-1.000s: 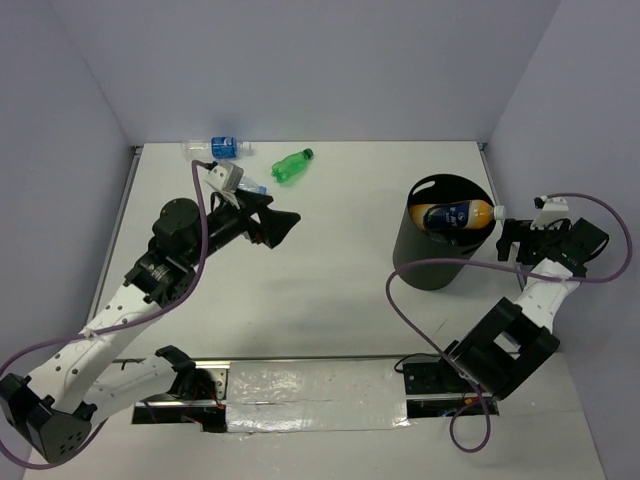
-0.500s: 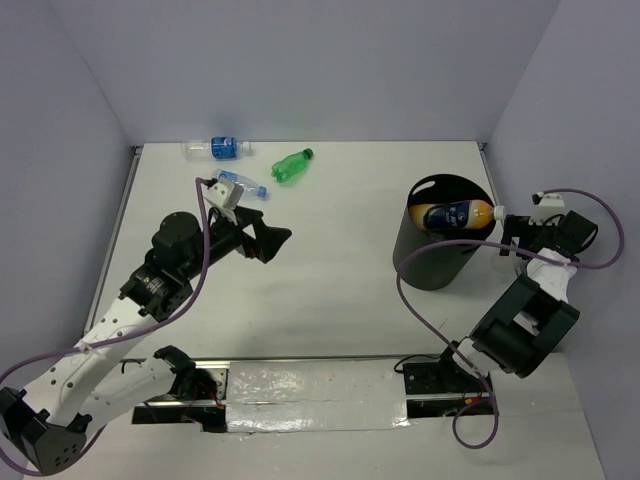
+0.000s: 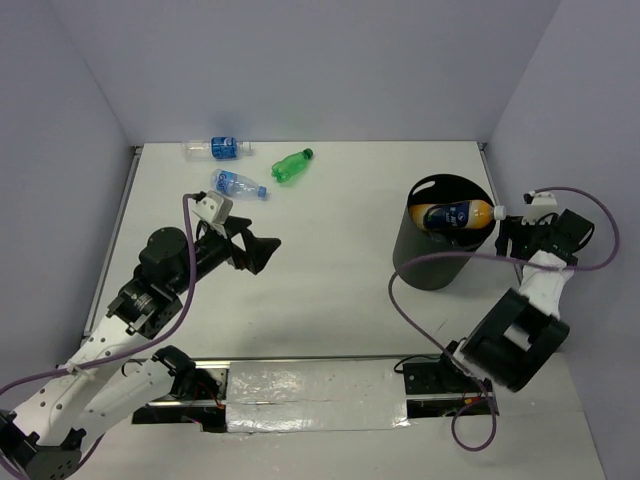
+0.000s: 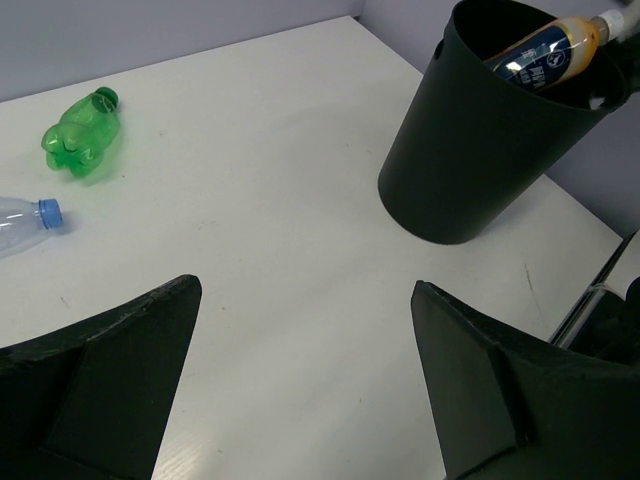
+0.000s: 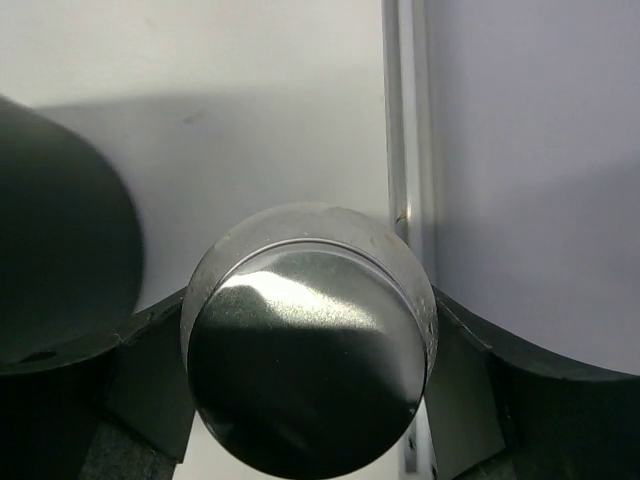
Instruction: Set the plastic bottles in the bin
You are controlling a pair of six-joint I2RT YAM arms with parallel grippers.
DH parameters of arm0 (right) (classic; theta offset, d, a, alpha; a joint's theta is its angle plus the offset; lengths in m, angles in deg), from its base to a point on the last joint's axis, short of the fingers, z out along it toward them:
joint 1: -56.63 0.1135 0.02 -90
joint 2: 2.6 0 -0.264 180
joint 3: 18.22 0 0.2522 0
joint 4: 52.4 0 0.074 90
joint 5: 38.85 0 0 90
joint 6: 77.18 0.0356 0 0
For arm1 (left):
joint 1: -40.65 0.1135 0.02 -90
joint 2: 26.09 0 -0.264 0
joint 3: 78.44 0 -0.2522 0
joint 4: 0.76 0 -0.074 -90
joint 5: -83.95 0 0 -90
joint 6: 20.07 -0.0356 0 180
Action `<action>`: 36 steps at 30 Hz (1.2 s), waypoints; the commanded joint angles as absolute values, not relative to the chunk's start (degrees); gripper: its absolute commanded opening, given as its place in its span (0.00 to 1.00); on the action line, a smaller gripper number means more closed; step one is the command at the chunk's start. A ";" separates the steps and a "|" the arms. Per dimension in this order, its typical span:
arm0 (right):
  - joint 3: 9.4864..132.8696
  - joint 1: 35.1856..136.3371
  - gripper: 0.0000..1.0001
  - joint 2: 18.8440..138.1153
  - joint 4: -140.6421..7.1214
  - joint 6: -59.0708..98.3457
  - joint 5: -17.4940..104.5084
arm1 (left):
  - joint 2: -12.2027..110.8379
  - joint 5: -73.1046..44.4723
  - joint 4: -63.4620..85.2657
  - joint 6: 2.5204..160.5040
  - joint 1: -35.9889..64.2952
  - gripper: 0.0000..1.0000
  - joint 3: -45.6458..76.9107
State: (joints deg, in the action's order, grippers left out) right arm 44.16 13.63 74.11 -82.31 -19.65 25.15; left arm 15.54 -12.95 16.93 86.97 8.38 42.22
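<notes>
The black bin (image 3: pixel 432 268) stands at the right, also in the left wrist view (image 4: pixel 470 160). An orange bottle with a dark label (image 3: pixel 455 215) lies tilted across its rim (image 4: pixel 545 55). A green bottle (image 3: pixel 292 166) (image 4: pixel 80 135) and two clear blue-labelled bottles (image 3: pixel 220 148) (image 3: pixel 237 184) lie on the far left of the table. My left gripper (image 3: pixel 262 250) (image 4: pixel 305 290) is open and empty over bare table. My right gripper (image 3: pixel 508 240) (image 5: pixel 310 370) sits just right of the bin. It is closed round a shiny dark round end with a pale rim (image 5: pixel 305 350). I cannot tell what that object is.
The grey right wall (image 5: pixel 530 150) and a metal edge strip (image 5: pixel 395 120) are close beside the right gripper. The rear wall runs just behind the clear bottles. A shiny strip (image 3: pixel 310 385) lies along the near edge between the arm bases.
My left arm has pulled back toward the near left, away from the nearer clear bottle, which now shows fully. My right gripper has shifted slightly beside the bin.
</notes>
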 commanded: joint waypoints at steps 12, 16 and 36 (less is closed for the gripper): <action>64.25 13.92 0.18 39.32 -86.01 -6.08 15.92 | 13.38 -14.31 17.05 84.43 8.66 0.99 43.07; 75.15 16.36 0.18 44.67 -94.36 -0.37 1.08 | 12.76 -14.76 17.05 84.61 8.66 0.99 43.15; 67.35 42.57 0.19 67.26 -104.83 -9.93 26.18 | 13.02 -15.19 17.31 84.26 8.66 0.99 43.24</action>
State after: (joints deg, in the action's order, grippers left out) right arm 65.45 42.24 66.28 -102.98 -5.31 20.52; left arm 12.96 -13.89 19.01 85.13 8.38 43.51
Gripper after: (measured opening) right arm 0.796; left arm 0.994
